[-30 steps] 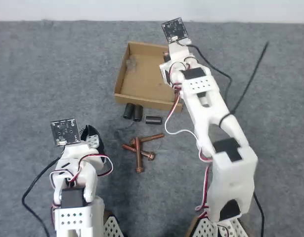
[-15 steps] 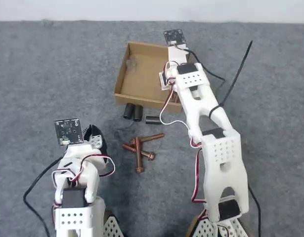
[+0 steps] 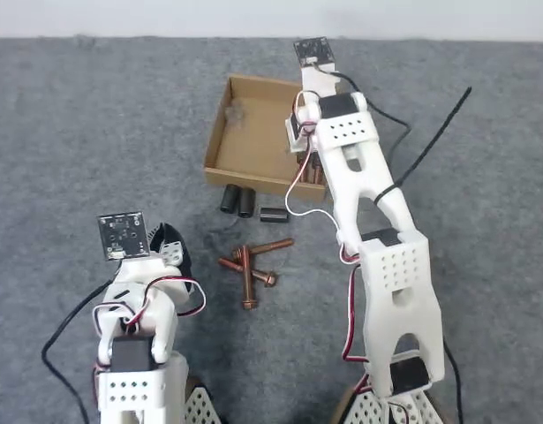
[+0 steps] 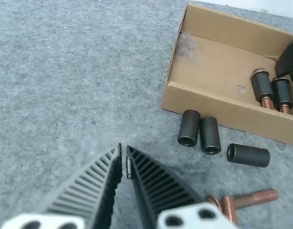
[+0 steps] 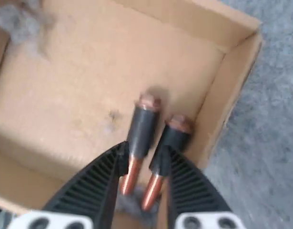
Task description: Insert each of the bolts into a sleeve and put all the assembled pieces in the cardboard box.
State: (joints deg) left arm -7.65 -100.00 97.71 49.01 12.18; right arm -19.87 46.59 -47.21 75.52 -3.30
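Right gripper point(image 5: 141, 149) hovering spread over two assembled pieces point(image 5: 142, 125) lying in the cardboard box point(image 3: 220, 146).
Loose bolts point(image 3: 249, 263) are lying crossed between the arms, just right of the left gripper point(image 4: 123, 151), whose jaws are sitting pressed nearly together. Three sleeves point(image 3: 237, 201) are lying beyond, beside the box's near wall.

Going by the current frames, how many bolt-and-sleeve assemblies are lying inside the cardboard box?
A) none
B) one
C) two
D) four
C: two sleeved bolts lie side by side on the floor of the cardboard box, near one corner, while the empty sleeves sit outside its front wall.
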